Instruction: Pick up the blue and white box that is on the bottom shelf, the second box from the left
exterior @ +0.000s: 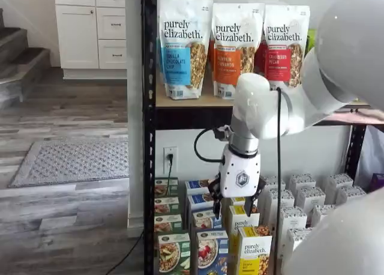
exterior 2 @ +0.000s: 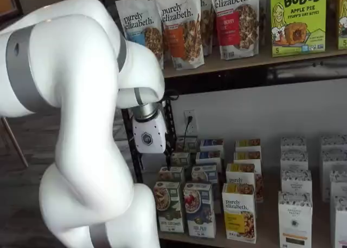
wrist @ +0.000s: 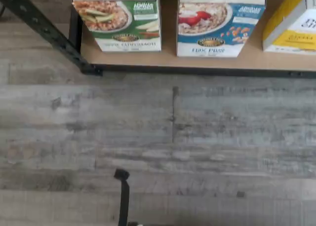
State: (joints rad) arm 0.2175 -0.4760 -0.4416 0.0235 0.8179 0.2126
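The task has barely begun: nothing is held. The gripper (exterior: 235,204) hangs over the floor in front of the rows of boxes, fingers spread wide and empty, though the gap is hard to see in the shelf views. The blue and white box (wrist: 218,22) stands untouched at the front edge of the bottom shelf (wrist: 207,63), a green box (wrist: 120,19) at its 9 o'clock, a yellow box (wrist: 291,23) at 3. Descent, reach, grasp and lift all remain.

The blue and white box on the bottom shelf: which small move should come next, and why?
Probably lower the open tool toward the blue and white box. The tool hangs over the floor in front of the bottom shelf, touching nothing, and the box stands upright at the front.
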